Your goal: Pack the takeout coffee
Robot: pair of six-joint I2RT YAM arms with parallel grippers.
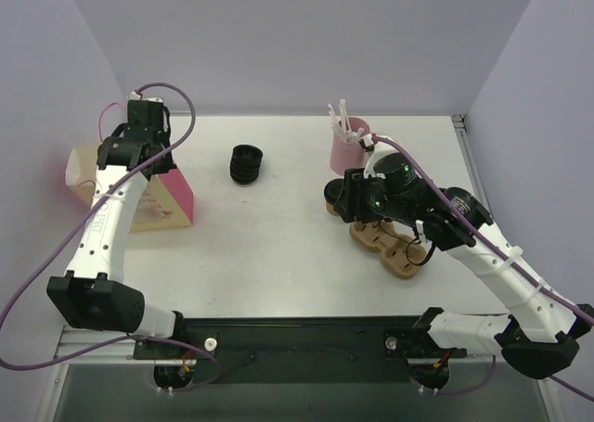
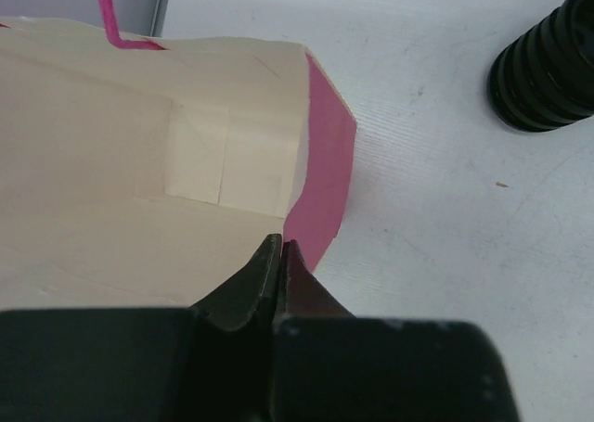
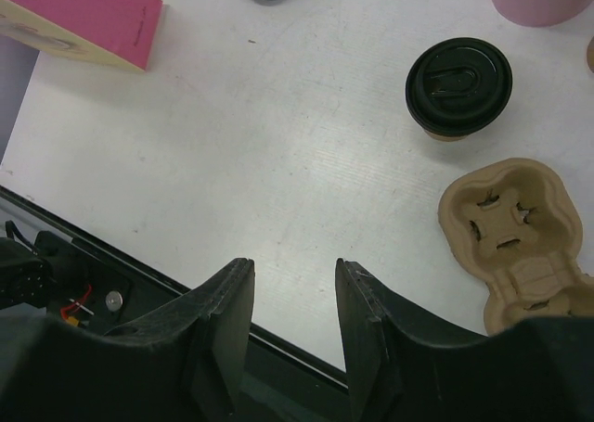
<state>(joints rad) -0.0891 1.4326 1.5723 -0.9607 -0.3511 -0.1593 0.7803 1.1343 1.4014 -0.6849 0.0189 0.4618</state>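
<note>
White arms (image 1: 107, 225), black joints, lilac cables (image 1: 173, 86).

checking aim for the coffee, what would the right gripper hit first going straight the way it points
Most likely bare table: the right gripper points at open white surface. The coffee sits off to one side of that line, next to the carrier, so it would miss, though depth is unclear.

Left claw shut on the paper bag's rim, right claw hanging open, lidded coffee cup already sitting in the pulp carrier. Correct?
No. The coffee cup stands on the table beside the carrier, not in it; the right wrist view shows this. The left claw shut on the paper bag and the open right claw are right.
</note>
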